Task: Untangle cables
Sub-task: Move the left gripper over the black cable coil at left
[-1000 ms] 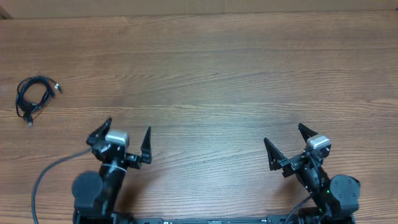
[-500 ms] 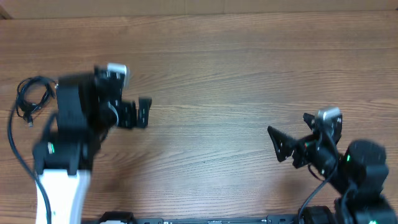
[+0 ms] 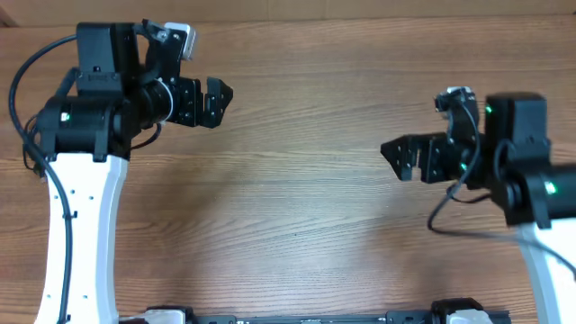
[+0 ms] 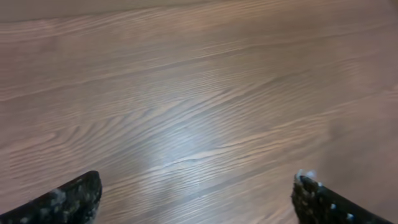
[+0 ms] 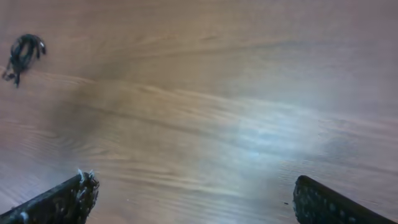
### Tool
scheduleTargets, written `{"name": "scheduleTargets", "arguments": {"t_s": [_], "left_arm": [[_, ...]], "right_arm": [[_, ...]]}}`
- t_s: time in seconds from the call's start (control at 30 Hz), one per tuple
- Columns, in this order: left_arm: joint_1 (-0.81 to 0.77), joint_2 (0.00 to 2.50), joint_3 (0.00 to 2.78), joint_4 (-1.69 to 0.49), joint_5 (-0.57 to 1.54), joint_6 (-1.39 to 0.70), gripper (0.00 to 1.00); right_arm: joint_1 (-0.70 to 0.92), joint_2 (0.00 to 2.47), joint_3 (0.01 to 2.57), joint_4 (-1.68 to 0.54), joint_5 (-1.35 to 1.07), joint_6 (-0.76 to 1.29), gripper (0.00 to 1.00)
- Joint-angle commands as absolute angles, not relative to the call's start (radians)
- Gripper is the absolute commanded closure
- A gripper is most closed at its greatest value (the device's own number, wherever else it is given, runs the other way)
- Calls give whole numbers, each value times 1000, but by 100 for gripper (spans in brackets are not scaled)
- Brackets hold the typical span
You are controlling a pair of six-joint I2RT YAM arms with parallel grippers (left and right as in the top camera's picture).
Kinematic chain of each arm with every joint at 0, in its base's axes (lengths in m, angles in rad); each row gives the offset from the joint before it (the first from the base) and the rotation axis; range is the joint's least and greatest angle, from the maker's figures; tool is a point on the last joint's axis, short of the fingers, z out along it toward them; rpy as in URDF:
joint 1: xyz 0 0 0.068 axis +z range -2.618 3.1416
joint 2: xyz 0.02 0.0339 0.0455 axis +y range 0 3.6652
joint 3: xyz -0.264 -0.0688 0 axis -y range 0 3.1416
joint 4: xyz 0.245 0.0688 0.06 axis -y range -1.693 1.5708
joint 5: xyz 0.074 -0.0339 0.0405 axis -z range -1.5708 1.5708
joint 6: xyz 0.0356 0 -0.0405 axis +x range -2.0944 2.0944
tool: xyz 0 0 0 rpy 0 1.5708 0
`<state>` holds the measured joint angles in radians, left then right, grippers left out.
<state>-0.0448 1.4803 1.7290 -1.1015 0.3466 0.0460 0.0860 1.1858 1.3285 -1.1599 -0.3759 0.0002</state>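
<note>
Both arms have risen from their folded rest and swung out over the wood. The left gripper (image 3: 216, 101) now hangs higher and further out than a second ago, and the right gripper (image 3: 394, 160) has lifted and turned to face it across the table (image 3: 306, 225). Each gripper's jaws stand wide apart with nothing between them; the left wrist view shows only bare grain between its fingertips.

The cables (image 5: 22, 51) sit in one small bunched knot, and only the right wrist view shows them plainly. They are far ahead of the right gripper, off to the left of its fingers and well apart from it. From overhead the left arm (image 3: 81, 207) covers that spot, so we place the knot behind the left gripper, opposite to where its jaws point.

We judge the step in hand to be the first reach for the bundle. To do it well, we would turn the left gripper back until the knot shows between its own fingers. We would then descend with the jaws wide and close on one outer loop, not the whole clump. The right gripper should come near enough to take a plug end, so the two can draw apart gently.
</note>
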Motion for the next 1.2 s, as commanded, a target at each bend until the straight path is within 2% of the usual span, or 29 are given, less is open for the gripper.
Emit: {"name": "scheduleTargets", "arguments": {"t_s": [0.0,0.13,0.33,0.57,0.7,0.87,1.03,1.17], "left_arm": [[-31,1547,1752,-1110,50,2,8],[34,1629,1752,-1104,-65,-23,14],[204,1752,1752,-1081,-81,-86,23],[337,1906,1751,-1004,-185,-75,14],[400,2012,1751,-923,-187,-1,13],[487,2139,1751,-793,-181,23,17],[525,2209,1751,-705,-89,142,20],[527,2241,1751,-628,-66,252,27]], "right_arm": [[91,1245,1353,-1174,-425,4,0],[91,1285,1353,-1178,-463,4,0],[91,1289,1352,-1180,-466,3,0],[91,1289,1350,-1196,-464,3,0],[91,1289,1349,-1215,-448,3,1],[91,1289,1349,-1239,-443,4,4],[91,1289,1349,-1247,-443,4,5],[91,1289,1349,-1254,-443,4,11]]}}
